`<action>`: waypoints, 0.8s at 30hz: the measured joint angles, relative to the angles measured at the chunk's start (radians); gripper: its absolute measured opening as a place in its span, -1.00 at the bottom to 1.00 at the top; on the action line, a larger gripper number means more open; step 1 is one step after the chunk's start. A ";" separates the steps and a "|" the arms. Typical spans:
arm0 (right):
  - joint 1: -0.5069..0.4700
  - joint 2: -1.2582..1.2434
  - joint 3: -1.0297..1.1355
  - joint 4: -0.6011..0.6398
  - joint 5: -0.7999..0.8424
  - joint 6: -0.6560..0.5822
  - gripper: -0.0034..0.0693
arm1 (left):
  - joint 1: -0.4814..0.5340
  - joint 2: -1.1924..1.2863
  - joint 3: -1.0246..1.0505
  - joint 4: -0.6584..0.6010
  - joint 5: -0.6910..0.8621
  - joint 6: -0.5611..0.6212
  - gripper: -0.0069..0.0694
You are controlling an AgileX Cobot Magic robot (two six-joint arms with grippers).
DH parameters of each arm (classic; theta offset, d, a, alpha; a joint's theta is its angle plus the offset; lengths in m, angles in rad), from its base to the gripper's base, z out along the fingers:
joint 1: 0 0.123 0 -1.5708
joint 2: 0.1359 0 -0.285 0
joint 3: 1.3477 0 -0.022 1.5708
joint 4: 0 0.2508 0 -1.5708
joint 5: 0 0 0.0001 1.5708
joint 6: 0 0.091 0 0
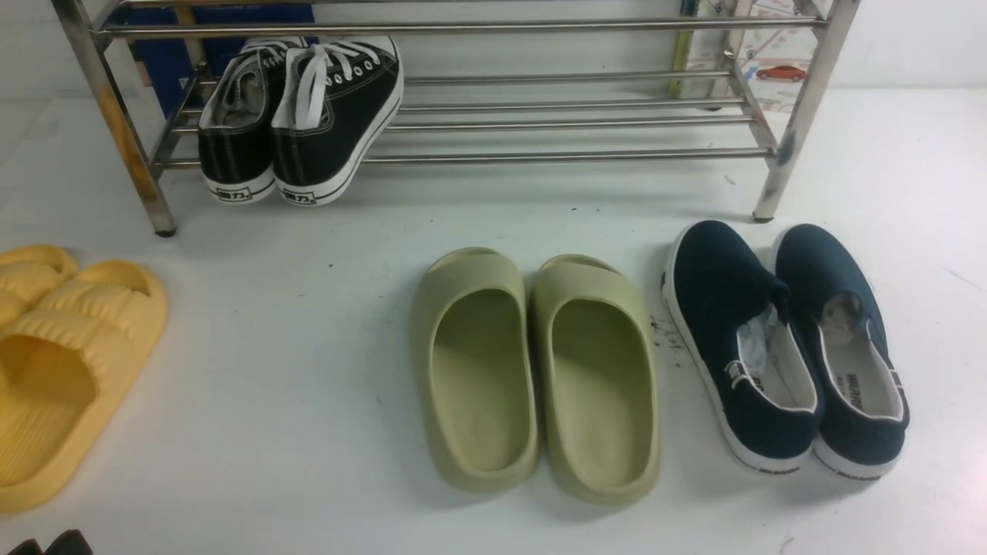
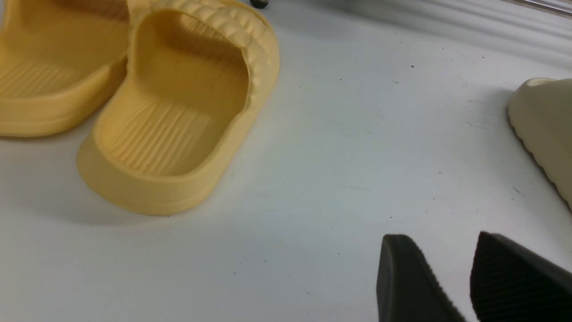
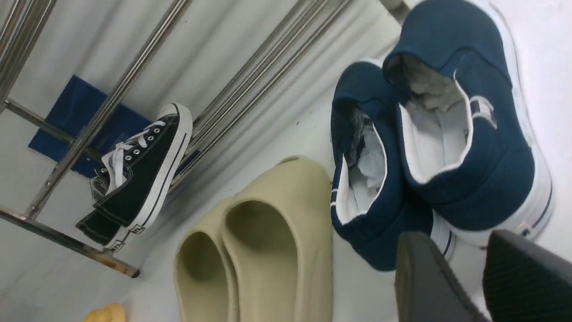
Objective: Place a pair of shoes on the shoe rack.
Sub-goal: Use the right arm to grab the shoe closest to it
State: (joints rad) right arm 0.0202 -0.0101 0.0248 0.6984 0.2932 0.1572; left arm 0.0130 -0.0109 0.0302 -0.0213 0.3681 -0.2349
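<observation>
The pair of shoes, navy slip-ons with white soles, stands side by side on the white floor at the right: one shoe (image 1: 721, 304) and its mate (image 1: 829, 281), toes toward the shoe rack (image 1: 555, 157). In the right wrist view my right gripper (image 3: 453, 237) is open and empty, just behind the heels of the two navy shoes (image 3: 487, 179) (image 3: 380, 223); it is out of the front view. My left gripper (image 2: 440, 239) is open over bare floor, with nothing between its fingers. Its tips (image 1: 48, 544) show at the front view's lower left.
Black lace-up sneakers (image 1: 308, 116) lean on the rack's left end. Olive slides (image 1: 540, 370) lie in the middle, left of the navy pair. Yellow slides (image 1: 54, 362) lie at the far left, close to my left gripper. The rack's right leg (image 1: 798, 131) stands behind the navy shoes.
</observation>
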 joint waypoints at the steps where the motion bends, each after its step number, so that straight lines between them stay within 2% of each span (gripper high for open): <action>1: 0.000 0.000 -0.005 0.000 -0.003 -0.038 -0.25 | 0.000 0.000 0.000 0.000 0.000 0.000 -0.20; 2: 0.000 0.000 -0.007 0.000 -0.003 -0.038 -0.25 | 0.000 0.000 0.000 0.000 0.000 0.000 -0.20; 4: 0.000 0.001 -0.066 -0.015 0.000 -0.180 -0.32 | 0.000 0.000 0.000 0.000 0.000 0.000 -0.20; 7: 0.000 0.037 -0.151 -0.052 0.000 -0.278 -0.47 | 0.000 0.000 0.000 0.000 0.000 0.000 -0.20; 8: 0.000 0.088 -0.220 -0.083 0.004 -0.339 -0.59 | 0.000 0.000 0.000 0.000 0.000 0.000 -0.20; 9: 0.000 0.106 -0.241 -0.093 0.007 -0.352 -0.63 | 0.000 0.000 0.000 0.000 0.000 0.000 -0.20; 10: 0.000 0.192 -0.348 -0.148 0.037 -0.390 -0.82 | 0.000 0.000 0.000 0.000 0.000 0.000 -0.20; 11: 0.000 0.203 -0.348 -0.155 0.042 -0.394 -0.84 | 0.000 0.000 0.000 0.000 0.000 0.000 -0.20; 12: 0.000 0.318 -0.472 -0.218 0.105 -0.414 -0.91 | 0.000 0.000 0.000 0.000 0.000 0.000 -0.20; 14: 0.000 0.428 -0.592 -0.296 0.216 -0.421 -0.91 | 0.000 0.000 0.000 0.000 0.000 0.000 -0.20; 16: 0.000 0.583 -0.758 -0.381 0.396 -0.424 -0.91 | 0.000 0.000 0.000 0.000 0.000 0.000 -0.20; 19: 0.029 0.764 -0.935 -0.452 0.617 -0.422 -0.91 | 0.000 0.000 0.000 0.000 0.000 0.000 -0.20; 23: 0.106 0.923 -1.062 -0.493 0.741 -0.401 -0.91 | 0.000 0.000 0.000 0.000 0.000 0.000 -0.20; 24: 0.156 0.999 -1.112 -0.519 0.775 -0.373 -0.91 | 0.000 0.000 0.000 0.000 0.000 0.000 -0.20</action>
State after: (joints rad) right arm 0.1759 0.9886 -1.0868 0.1790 1.0684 -0.2155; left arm 0.0130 -0.0109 0.0302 -0.0213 0.3681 -0.2349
